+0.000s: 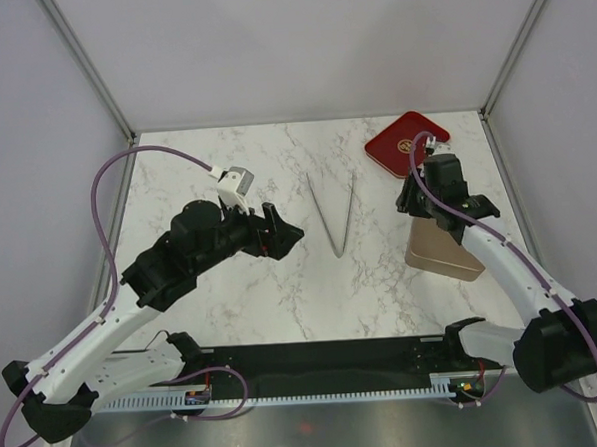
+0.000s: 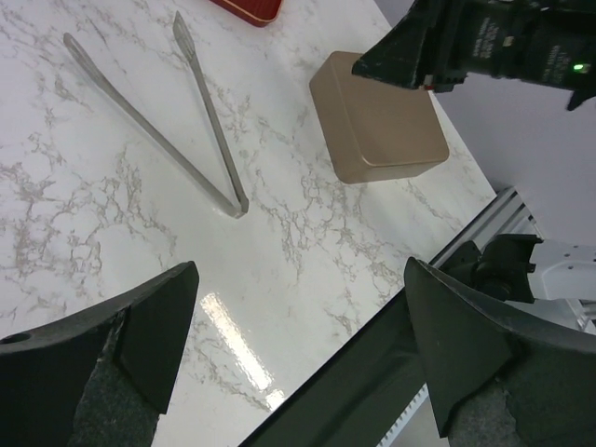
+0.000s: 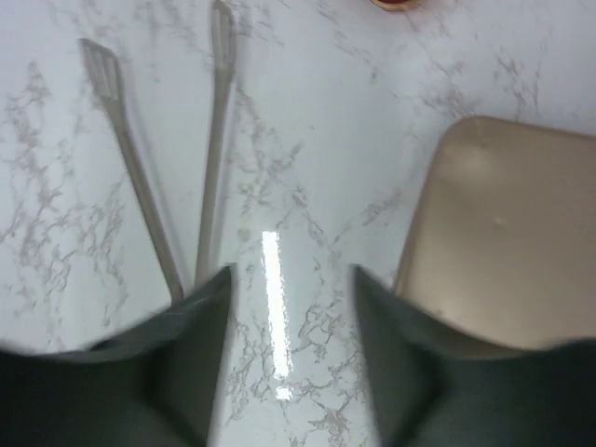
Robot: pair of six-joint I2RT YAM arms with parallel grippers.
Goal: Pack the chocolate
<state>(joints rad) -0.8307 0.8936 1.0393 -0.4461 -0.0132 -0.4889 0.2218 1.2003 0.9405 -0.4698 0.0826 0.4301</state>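
No chocolate shows in any view. My left gripper is open and empty, held above the marble left of the metal tongs; its jaws stand wide apart in the left wrist view. My right gripper is open and empty, above the table between the tongs and the closed tan box. In the right wrist view the tongs lie to the left and the box to the right. The red tray lies at the back right.
In the left wrist view the tongs lie ahead, the tan box beyond them, with the right arm over it and a corner of the red tray. The table's near edge has a black rail.
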